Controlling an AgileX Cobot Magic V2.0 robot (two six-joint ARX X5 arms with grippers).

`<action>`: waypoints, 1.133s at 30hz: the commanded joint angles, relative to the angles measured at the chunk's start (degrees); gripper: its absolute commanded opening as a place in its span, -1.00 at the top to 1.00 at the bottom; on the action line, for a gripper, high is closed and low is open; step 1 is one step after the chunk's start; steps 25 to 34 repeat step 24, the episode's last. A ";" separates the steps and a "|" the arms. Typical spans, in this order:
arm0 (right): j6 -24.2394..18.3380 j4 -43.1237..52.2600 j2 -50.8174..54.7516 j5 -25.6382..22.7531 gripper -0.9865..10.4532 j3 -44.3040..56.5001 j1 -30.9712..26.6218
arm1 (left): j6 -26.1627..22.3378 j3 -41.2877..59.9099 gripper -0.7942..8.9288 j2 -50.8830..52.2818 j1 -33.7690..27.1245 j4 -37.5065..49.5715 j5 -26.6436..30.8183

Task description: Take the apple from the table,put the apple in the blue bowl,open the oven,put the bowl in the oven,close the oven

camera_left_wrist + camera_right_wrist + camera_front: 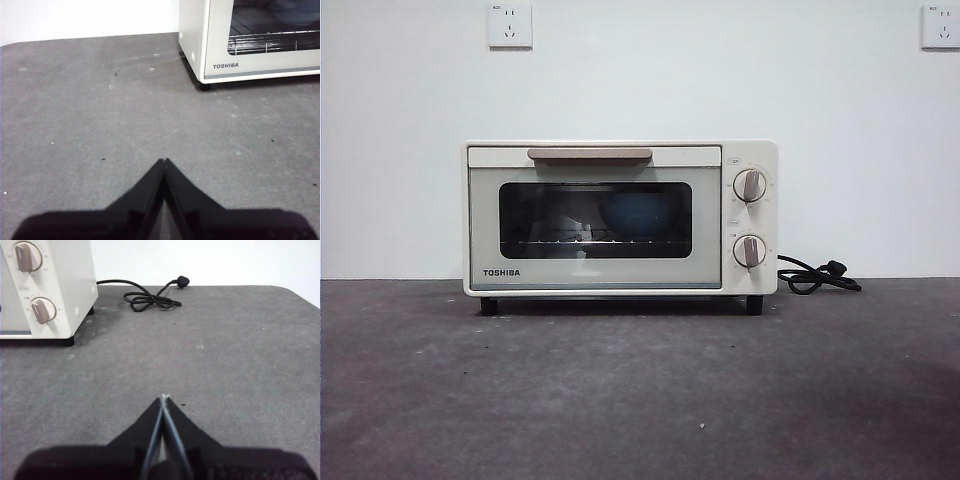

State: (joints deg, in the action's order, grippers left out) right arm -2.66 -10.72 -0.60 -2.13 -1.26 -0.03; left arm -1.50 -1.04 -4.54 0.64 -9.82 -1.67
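The cream-white oven (620, 218) stands at the back of the table (640, 390) with its door closed. Through the dark glass I make out the blue bowl (638, 215) on the rack inside; it also shows dimly in the left wrist view (295, 11). The apple is hidden from view. My left gripper (164, 161) is shut and empty above bare table, off the oven's (250, 37) left front corner. My right gripper (164, 397) is shut and empty too, off the oven's (45, 287) knob side. Neither gripper shows in the front view.
The oven's black cord and plug (817, 275) lie coiled on the table behind its right side, seen also in the right wrist view (150, 299). Two wall sockets (510, 25) sit high on the white wall.
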 commanded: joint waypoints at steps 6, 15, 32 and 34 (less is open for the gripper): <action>-0.35 0.22 0.07 -0.22 0.83 0.44 -0.09 | -0.59 0.59 0.84 0.02 -0.07 0.26 -0.02; -0.35 0.22 0.07 -0.22 0.83 0.44 -0.09 | 1.95 0.57 0.84 -0.13 -0.09 1.90 12.63; -0.35 0.22 0.07 -0.22 0.82 0.44 -0.07 | 1.95 0.57 0.84 -0.13 -0.09 1.73 12.00; -0.35 0.22 0.07 -0.22 0.82 0.44 -0.07 | 1.95 0.57 0.84 -0.13 -0.09 1.73 12.00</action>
